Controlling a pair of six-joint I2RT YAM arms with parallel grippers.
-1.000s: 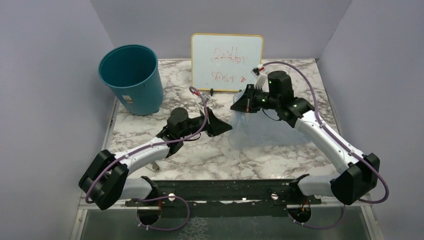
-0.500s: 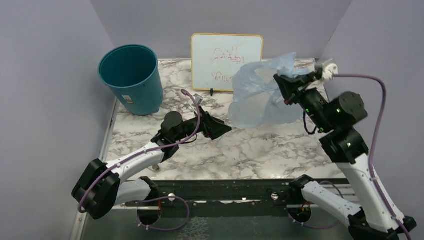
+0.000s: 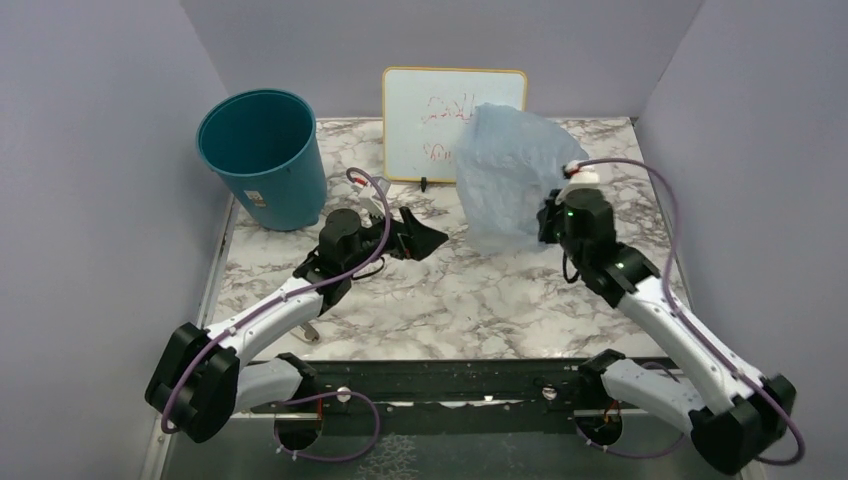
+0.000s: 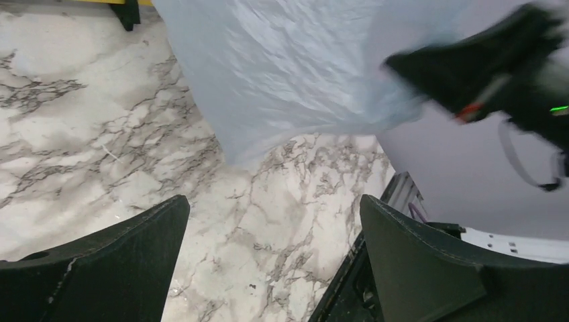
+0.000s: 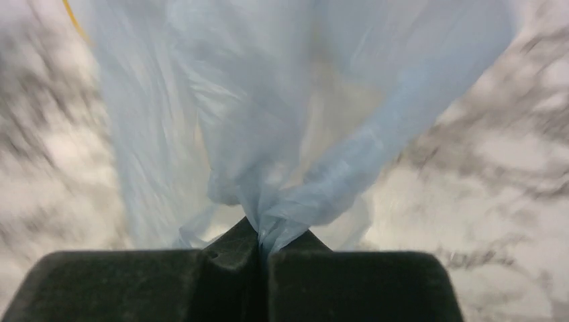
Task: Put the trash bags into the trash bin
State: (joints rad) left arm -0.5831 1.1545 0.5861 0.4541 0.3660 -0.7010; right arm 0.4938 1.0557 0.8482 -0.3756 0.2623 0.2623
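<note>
Top external view: teal trash bin [image 3: 264, 158] upright at the far left of the marble table [image 3: 500, 300], well to the left of the whiteboard [image 3: 440, 110]. Light-blue trash bag [image 3: 508, 175] lifted off the table, billowing in front of the whiteboard's right half, well apart from the bin. Right gripper [image 3: 548, 222] at the bag's lower right edge, jaws hidden from above. Left gripper [image 3: 418, 240] low over the table in front of the whiteboard, between bin and bag, spread wide, nothing in it.

Left wrist view: both fingers [image 4: 94, 268] set fully apart, only bare marble between them. Bag [image 4: 282, 74] hanging ahead and above, not touching either finger. Right arm [image 4: 496, 67] seen beyond the bag.

Right wrist view: jaws pressed together on a gathered twist of the bag [image 5: 282, 121], film fanning out above the pinch. Background blurred.

Progress, as judged: bag picked up and held by one gripper only; nothing inside the bin. Remaining: carry across past the whiteboard to the bin, lower in, let go
</note>
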